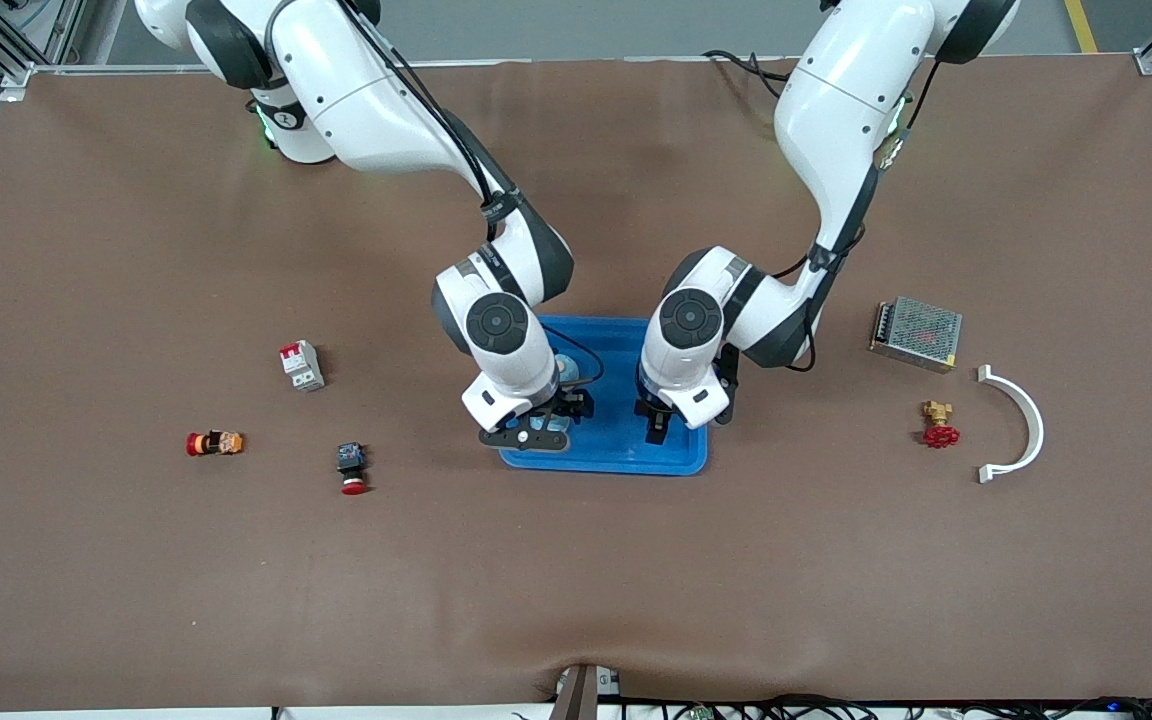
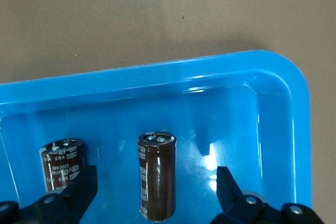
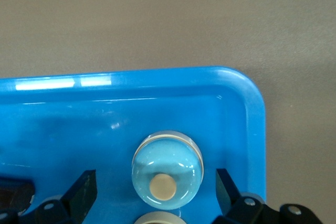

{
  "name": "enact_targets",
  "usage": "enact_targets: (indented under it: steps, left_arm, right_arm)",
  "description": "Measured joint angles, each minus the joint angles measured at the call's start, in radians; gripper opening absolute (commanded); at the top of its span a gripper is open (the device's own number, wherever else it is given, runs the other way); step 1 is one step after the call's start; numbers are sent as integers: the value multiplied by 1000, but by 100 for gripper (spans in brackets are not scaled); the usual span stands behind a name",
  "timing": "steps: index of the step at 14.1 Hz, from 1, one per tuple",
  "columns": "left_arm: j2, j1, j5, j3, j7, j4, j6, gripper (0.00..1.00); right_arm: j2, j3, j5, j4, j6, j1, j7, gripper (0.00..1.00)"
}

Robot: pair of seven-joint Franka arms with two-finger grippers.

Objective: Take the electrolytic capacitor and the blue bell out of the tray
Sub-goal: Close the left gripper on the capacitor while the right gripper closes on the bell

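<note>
Both grippers hang open over the blue tray (image 1: 671, 455). The left gripper (image 2: 152, 190) straddles a brown capacitor (image 2: 156, 174) (another stands beside it); the right gripper (image 3: 156, 187) straddles a blue bell (image 3: 167, 170).

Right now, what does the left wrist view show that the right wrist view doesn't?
Only the left wrist view: two dark brown cylindrical capacitors, one between the open left gripper fingers, another beside it, both in the tray.
Only the right wrist view: a light blue domed bell between the open right gripper fingers, with the grey edge of a second round thing next to it.
Both: the blue plastic tray on the brown table, neither gripper holding anything.
</note>
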Motion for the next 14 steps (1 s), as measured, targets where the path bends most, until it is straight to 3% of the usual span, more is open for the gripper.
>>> enact_targets:
  steps: [1, 3, 4, 5, 7, 8, 14]
  left_arm:
    - [0, 0, 0, 0, 0, 1, 0, 76]
    - [1, 0, 0, 0, 0, 2, 0, 74]
    - [2, 0, 0, 0, 0, 3, 2, 67]
    - [3, 0, 0, 0, 0, 7, 4, 55]
    - [2, 0, 0, 0, 0, 16, 5, 4]
    - [3, 0, 0, 0, 0, 17, 5, 0]
    - [3, -1, 0, 0, 0, 28, 5, 0]
  right_arm:
    - [3, 0, 0, 0, 0, 1, 0, 100]
    - [9, -1, -9, -3, -1, 1, 0, 100]
    - [12, -2, -18, -6, -1, 1, 0, 100]
    - [14, -3, -23, -8, -1, 1, 0, 100]
    - [20, -4, -31, -9, -1, 1, 0, 100]
    - [23, -4, -32, -9, -1, 1, 0, 100]
    - [36, -4, -32, -9, 17, 5, 0, 100]
